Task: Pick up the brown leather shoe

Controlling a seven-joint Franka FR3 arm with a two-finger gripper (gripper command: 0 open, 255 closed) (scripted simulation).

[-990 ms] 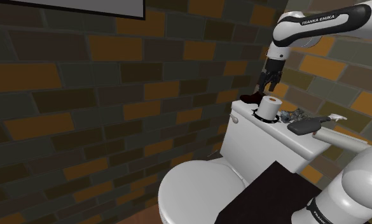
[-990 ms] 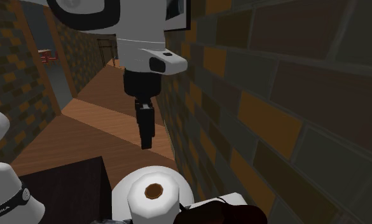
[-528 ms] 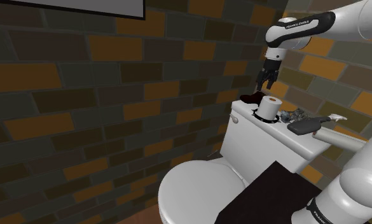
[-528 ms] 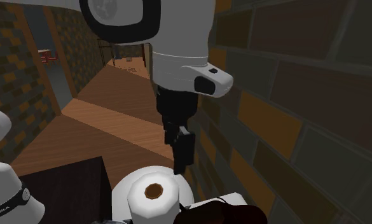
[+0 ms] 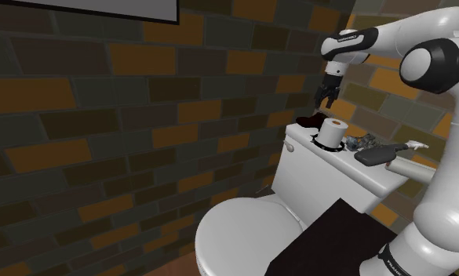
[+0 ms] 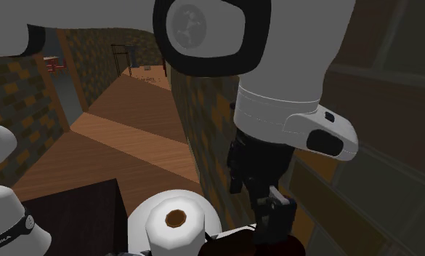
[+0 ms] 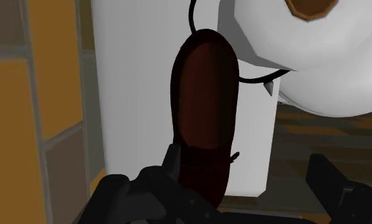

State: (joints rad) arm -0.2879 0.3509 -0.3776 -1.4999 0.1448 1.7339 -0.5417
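One dark reddish-brown, glossy, elongated shoe [image 5: 308, 121] lies on the white toilet cistern lid [image 5: 296, 136]. It sits just beside the white toilet-paper roll [image 5: 333, 132], between that roll and the brick wall [image 5: 141, 118]. The all-black two-finger gripper [image 5: 327, 100] hangs above the shoe, near the roll, jaws apart and clasping nothing.

Grey-and-orange brick wall [image 5: 102, 118], white toilet [image 5: 243, 229], wooden plank floor [image 6: 123, 134], dim light
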